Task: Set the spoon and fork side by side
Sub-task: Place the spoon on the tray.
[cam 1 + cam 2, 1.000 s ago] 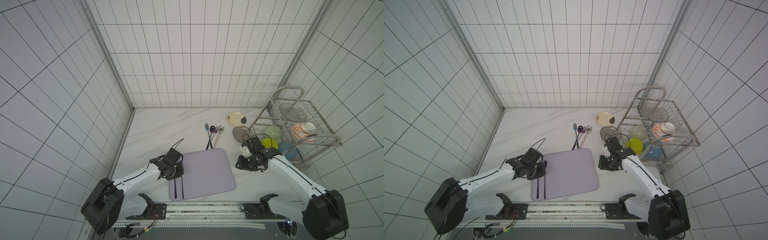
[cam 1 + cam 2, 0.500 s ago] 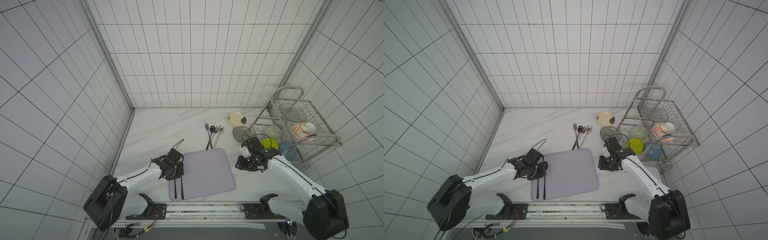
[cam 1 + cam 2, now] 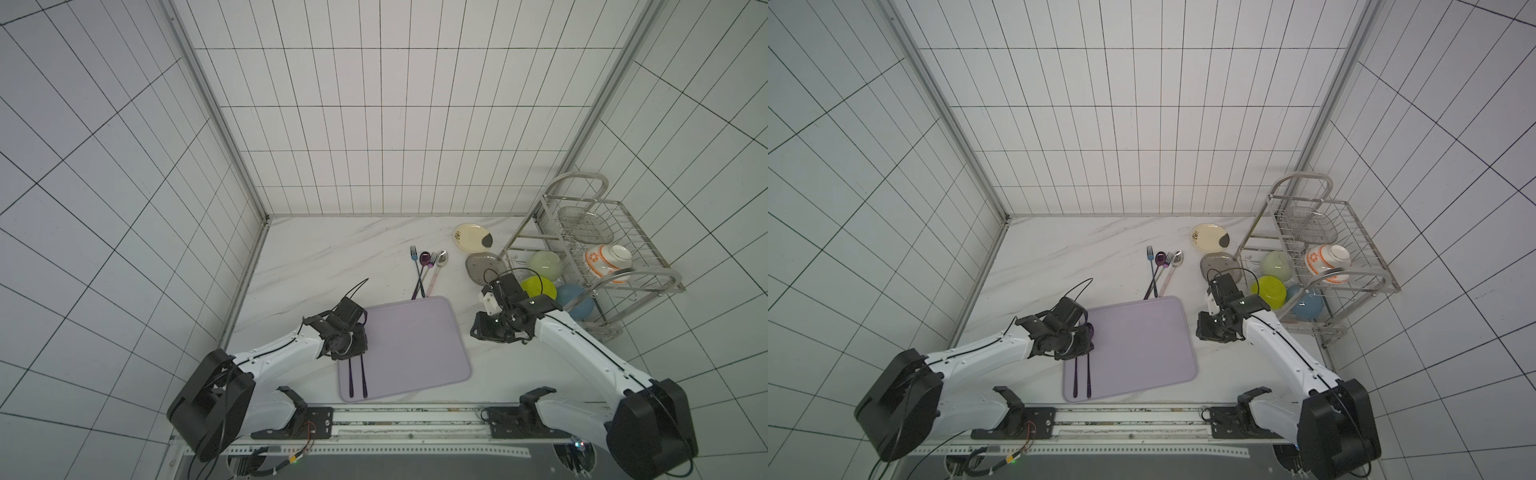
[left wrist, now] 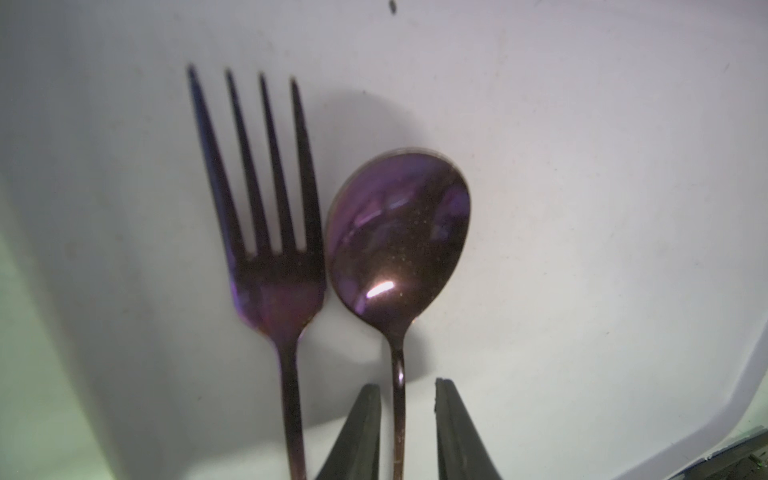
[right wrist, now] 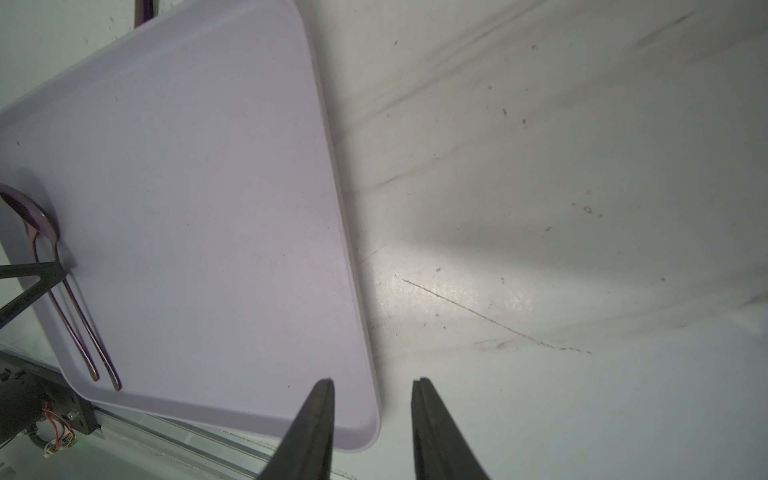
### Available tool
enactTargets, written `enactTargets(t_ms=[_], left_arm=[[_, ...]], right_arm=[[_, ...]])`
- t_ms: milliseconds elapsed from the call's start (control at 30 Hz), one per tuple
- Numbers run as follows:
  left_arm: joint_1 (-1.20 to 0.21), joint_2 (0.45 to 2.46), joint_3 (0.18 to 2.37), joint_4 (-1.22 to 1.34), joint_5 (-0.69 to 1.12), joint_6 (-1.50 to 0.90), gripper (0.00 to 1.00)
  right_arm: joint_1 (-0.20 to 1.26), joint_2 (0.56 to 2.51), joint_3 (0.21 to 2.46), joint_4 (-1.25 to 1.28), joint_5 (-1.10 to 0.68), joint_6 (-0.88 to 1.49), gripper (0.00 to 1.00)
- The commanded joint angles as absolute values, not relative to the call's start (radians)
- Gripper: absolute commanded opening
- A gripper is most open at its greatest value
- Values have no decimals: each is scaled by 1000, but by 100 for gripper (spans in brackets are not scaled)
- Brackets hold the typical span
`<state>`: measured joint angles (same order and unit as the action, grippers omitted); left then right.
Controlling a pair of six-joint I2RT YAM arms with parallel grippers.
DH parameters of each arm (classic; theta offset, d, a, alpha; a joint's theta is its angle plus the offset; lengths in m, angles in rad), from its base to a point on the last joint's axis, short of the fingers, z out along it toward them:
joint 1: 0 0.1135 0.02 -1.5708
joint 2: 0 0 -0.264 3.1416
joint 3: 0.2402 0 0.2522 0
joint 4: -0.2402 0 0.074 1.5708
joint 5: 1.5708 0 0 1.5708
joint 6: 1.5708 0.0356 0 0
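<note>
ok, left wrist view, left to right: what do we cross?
fork → spoon, lying side by side on the lavender tray. The left gripper straddles the spoon's handle, jaws apart and clear of it.

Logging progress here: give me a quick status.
Left gripper open astride spoon handle. Right gripper open, empty. Spoon beside fork on tray. Nothing in the way.
</note>
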<state>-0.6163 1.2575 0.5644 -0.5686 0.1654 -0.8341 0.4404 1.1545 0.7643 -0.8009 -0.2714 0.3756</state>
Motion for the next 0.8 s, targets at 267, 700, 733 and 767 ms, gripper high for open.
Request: enactTargets(t_ms=[267, 700, 733, 767], left_arm=[[-587, 1199, 692, -752, 135, -918, 46], [-649, 1297, 646, -685, 206, -970, 55], [-651, 1304, 641, -673, 209, -974, 55], [-651, 1312, 637, -664, 212, -977, 55]], right_arm=[[454, 1155, 757, -819, -239, 384, 36], [457, 1152, 757, -822, -228, 388, 40], [457, 1152, 758, -823, -228, 388, 40], [457, 1152, 758, -823, -229, 389, 40]])
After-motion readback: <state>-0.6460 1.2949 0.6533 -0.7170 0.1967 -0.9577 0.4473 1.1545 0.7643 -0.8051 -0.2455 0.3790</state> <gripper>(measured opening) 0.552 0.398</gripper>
